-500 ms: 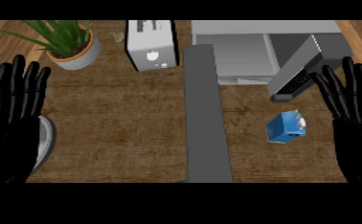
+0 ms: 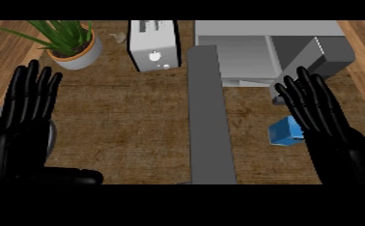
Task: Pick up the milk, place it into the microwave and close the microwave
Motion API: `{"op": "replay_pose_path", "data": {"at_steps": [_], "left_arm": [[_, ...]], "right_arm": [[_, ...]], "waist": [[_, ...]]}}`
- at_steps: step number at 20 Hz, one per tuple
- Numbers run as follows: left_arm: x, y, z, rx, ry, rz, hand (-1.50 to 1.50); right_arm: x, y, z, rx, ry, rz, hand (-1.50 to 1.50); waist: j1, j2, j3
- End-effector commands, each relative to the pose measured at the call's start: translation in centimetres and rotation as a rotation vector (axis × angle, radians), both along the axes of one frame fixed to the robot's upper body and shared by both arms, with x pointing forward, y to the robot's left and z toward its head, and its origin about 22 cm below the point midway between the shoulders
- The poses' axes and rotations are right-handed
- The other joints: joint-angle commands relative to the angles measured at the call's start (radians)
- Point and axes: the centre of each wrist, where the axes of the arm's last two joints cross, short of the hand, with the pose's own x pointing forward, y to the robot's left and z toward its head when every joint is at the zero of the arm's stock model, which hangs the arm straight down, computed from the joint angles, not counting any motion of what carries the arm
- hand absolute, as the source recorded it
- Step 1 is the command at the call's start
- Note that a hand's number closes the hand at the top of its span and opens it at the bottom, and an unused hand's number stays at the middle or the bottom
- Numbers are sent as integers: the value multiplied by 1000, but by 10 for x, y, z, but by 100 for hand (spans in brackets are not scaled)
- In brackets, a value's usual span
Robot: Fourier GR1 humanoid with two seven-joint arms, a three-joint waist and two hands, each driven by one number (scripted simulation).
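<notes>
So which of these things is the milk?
Find the open grey microwave at the counter's far right. Just in front of it, partly hidden by the robot's right hand, sits the milk: a small carton, the only blue thing here.

even, soft light — faint shadows, no glare; detail perhaps slightly blurred.

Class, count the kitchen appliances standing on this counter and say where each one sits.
2. The toaster stands at the counter's back, right of the potted plant. The microwave sits at the back right, its door swung open toward the viewer. Others may lie outside the view.
</notes>
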Motion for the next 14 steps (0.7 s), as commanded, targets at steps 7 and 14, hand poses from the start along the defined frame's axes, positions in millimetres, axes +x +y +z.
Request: {"op": "replay_pose_path", "data": {"at_steps": [7,14], "left_arm": [[-36,6,-22,-81,53,-15,-150],[-43,14,-28,-89,59,-20,-150]], "right_arm": [[-28,22,12,55,59,129,-150],[-15,-15,-7,-31,47,-57,-150]], "waist": [[-2,-1,-1],[-2,0,0]]}}
